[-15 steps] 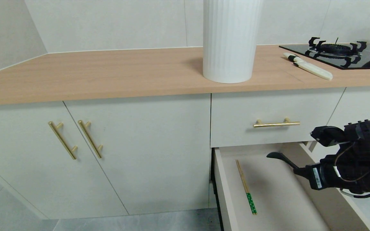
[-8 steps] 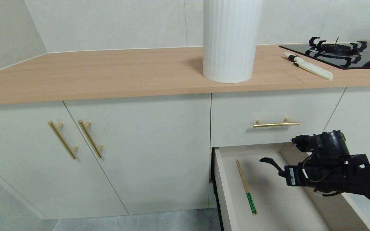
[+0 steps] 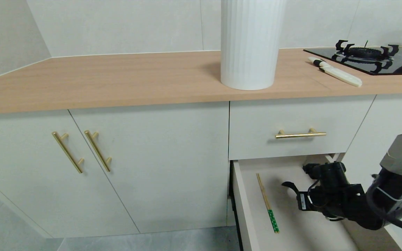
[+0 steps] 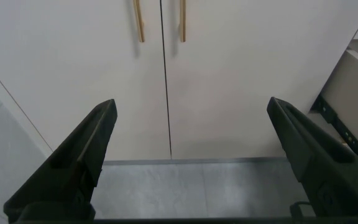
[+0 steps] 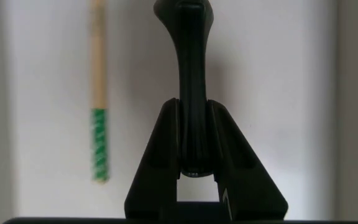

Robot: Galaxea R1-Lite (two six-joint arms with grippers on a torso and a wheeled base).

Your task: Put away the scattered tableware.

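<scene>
Hanging before the flat cabinet doors (image 4: 229, 74), the left gripper (image 4: 191, 109) shows its jaws wide apart. In the open drawer (image 3: 239, 195) lie slim wooden chopsticks (image 3: 266, 204) with green patterned ends. At their three o'clock the right gripper (image 3: 302, 201) pinches a smooth, curved black utensil (image 3: 289, 184), and the pale knife (image 3: 335, 71) rests up at one o'clock on the woodgrain counter (image 3: 117, 80).

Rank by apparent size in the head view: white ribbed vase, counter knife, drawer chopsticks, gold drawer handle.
1. white ribbed vase, by far.
2. knife, thicker than the rest.
3. chopsticks and gold drawer handle: alike in length; the chopsticks lie nearer the camera, so unranked.
</scene>
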